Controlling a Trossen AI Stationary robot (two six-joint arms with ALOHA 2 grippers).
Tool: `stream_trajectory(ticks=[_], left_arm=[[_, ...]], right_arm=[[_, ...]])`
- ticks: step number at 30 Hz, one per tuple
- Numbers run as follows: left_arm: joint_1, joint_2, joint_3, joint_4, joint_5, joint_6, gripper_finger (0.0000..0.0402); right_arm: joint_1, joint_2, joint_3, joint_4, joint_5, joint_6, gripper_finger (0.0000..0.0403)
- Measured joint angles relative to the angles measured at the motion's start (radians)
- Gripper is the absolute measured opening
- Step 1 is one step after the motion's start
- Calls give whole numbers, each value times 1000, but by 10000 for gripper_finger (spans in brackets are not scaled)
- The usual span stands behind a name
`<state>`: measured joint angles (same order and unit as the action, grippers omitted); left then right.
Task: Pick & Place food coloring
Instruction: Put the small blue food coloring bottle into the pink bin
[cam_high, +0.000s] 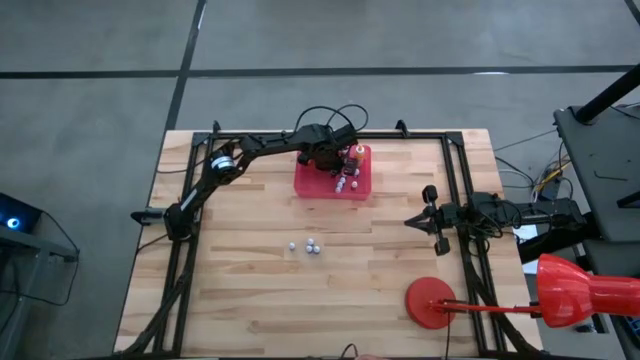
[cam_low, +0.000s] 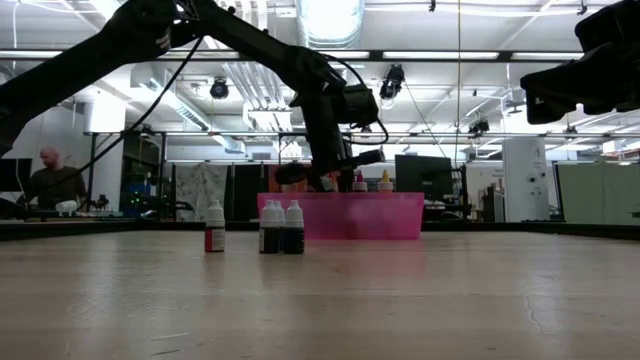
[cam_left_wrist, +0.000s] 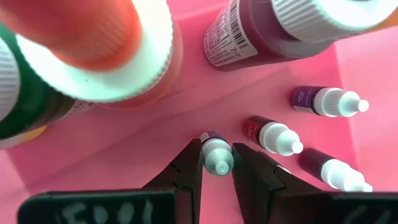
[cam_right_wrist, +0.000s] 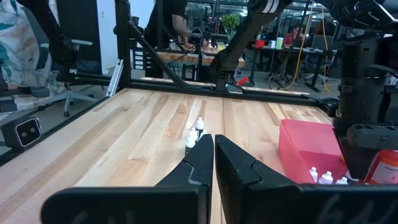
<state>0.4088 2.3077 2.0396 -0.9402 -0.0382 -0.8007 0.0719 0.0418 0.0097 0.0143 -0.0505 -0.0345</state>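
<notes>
The left gripper (cam_left_wrist: 217, 168) is clamped on the white cap of one small bottle (cam_left_wrist: 215, 152) standing inside the pink tray (cam_high: 304, 182), which sits near the far edge of the table (cam_high: 260, 290). Other bottles (cam_left_wrist: 327, 101) stand around it in the tray; four more (cam_high: 312, 246) stand on bare wood near the table's centre. Each bottle looks light, rigid and smooth-sided, so it may slip or tip; the ribbed cap or the neck just below it seems the best hold. The right gripper (cam_right_wrist: 214, 155) waits by the table's right edge, fingers together and empty.
</notes>
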Motion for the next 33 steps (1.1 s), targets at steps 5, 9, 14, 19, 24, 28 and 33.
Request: stream_trajectory(ticks=[5, 9, 14, 19, 24, 28, 33], left_arm=[[0, 0, 0, 7, 2, 19, 53], [0, 0, 0, 6, 5, 21, 53], [0, 0, 0, 7, 11, 23, 53], [0, 0, 0, 6, 15, 42, 53], [0, 0, 0, 6, 19, 46, 53], [0, 0, 0, 6, 20, 48, 53], [0, 0, 0, 6, 20, 71, 53]], right_arm=[[0, 0, 0, 0, 0, 0, 8], [0, 0, 0, 0, 0, 0, 8], [0, 0, 0, 0, 0, 0, 8], [-1, 0, 0, 0, 0, 0, 8], [-1, 0, 0, 0, 0, 0, 8], [-1, 0, 0, 0, 0, 0, 8], [-1, 0, 0, 0, 0, 0, 8]])
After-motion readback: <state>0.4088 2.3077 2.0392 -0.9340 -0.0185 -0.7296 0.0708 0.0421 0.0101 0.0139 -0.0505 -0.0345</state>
